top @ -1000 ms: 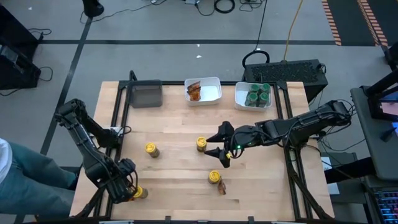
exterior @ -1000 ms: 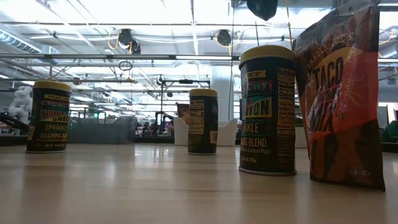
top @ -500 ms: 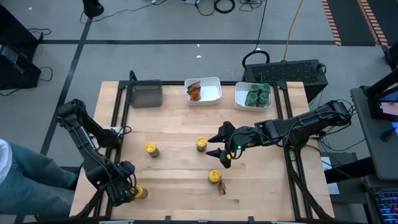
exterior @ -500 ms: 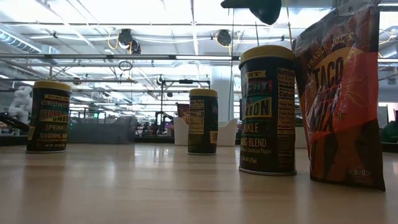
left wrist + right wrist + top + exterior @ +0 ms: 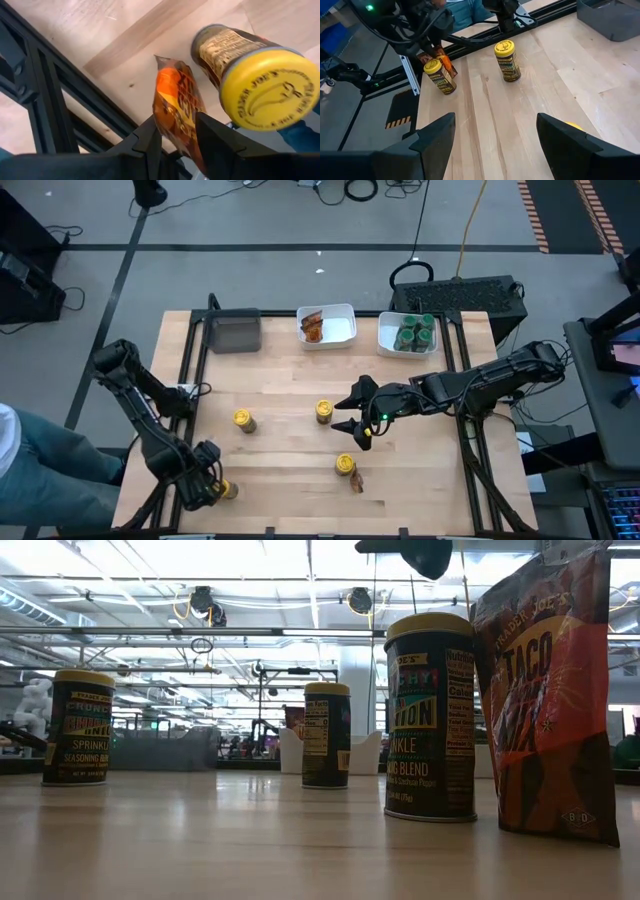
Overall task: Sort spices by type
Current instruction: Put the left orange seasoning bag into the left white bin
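My left gripper (image 5: 210,486) is at the table's near left corner, part open around an orange-brown foil packet (image 5: 174,100). A yellow-lidded jar (image 5: 229,489) stands right beside it and also shows in the left wrist view (image 5: 260,90). My right gripper (image 5: 350,418) hovers open and empty at mid-table, just right of a second yellow-lidded jar (image 5: 324,412). A third jar (image 5: 244,420) stands to the left. A fourth (image 5: 344,465) stands nearer the front, with a packet (image 5: 356,481) upright beside it. My left gripper has the foil packet between its two open fingers (image 5: 150,142), not yet gripping it, at the end nearer the wrist (image 5: 182,132). The packet's other end (image 5: 162,62) sticks out past the fingertips. I cannot tell whether the packet touches the table.
Along the far edge stand a grey tray (image 5: 233,330), a white tray (image 5: 340,330) holding packets and a white tray (image 5: 390,330) holding green-lidded jars. A black rail frame (image 5: 55,95) runs along the table's left edge, close to my left gripper. Bare wood lies between the jars.
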Controlling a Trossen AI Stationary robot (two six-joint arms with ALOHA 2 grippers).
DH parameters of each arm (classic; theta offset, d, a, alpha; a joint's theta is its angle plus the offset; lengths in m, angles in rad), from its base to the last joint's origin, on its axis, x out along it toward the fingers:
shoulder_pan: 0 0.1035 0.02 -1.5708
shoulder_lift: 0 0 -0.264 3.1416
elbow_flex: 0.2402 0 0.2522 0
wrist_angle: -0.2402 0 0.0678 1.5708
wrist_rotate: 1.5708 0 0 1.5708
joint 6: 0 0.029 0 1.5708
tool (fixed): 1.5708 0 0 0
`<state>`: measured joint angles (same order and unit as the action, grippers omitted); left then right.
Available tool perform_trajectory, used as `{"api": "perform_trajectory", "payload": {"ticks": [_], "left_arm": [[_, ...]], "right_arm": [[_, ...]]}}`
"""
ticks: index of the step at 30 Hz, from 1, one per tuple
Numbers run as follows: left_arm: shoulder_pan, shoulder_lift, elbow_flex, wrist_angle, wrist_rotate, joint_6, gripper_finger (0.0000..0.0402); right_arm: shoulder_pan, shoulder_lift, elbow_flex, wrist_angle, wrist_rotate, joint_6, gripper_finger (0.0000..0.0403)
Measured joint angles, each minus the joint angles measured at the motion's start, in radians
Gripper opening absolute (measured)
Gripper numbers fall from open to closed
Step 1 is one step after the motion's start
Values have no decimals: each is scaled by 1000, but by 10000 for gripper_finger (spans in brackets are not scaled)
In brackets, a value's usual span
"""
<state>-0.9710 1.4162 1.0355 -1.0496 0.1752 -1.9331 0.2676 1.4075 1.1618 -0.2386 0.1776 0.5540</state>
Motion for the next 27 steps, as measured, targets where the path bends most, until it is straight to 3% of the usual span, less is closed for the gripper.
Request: {"api": "perform_trajectory", "payload": {"ticks": [22,27], "left_arm": [[0,0,-13,-6,0,22,121],[0,0,-13,-7,0,40,71]], "right_arm": [[-12,-1,0,0,3,-14,263],[-12,-1,0,0,2,-16,263]]}}
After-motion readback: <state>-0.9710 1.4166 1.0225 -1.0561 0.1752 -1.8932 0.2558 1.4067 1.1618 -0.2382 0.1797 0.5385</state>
